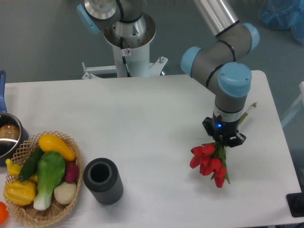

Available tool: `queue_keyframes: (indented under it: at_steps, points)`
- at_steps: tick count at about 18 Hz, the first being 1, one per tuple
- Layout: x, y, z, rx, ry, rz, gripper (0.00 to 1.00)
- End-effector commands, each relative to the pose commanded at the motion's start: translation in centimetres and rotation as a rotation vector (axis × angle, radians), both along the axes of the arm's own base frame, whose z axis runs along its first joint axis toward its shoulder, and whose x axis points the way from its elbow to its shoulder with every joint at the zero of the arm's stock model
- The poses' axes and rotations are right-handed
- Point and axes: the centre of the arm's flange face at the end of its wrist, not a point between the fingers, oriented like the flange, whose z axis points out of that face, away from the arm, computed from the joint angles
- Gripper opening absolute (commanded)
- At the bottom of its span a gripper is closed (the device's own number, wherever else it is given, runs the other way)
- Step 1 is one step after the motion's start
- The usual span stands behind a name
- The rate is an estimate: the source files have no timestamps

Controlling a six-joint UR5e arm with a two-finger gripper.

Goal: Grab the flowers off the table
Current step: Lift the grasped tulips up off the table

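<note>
The flowers (207, 161), a bunch of red tulip-like blooms with green leaves and stems, are under my gripper at the right side of the white table (142, 118). The blooms point to the front left, and the stem ends (250, 107) stick out to the back right. My gripper (223, 140) points straight down over the middle of the stems, just behind the blooms. Its fingers straddle the stems, but the gripper body hides the fingertips. I cannot tell whether they are closed on the stems, or whether the bunch is off the table.
A dark cylinder (103, 181) stands upright at the front left of centre. A wicker basket (71, 202) of yellow, green and white vegetables sits at the front left corner. A metal pot (8, 137) is at the left edge. The table's right edge is close to the flowers.
</note>
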Motion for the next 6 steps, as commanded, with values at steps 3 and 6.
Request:
queue_keyframes:
  at_steps: [3,6]
  points:
    - [-0.3,-0.2,1.1,0.002,0.008,0.005,0.0]
    - [0.4,-1.1,3.1,-0.005,-0.002,0.01,0.0]
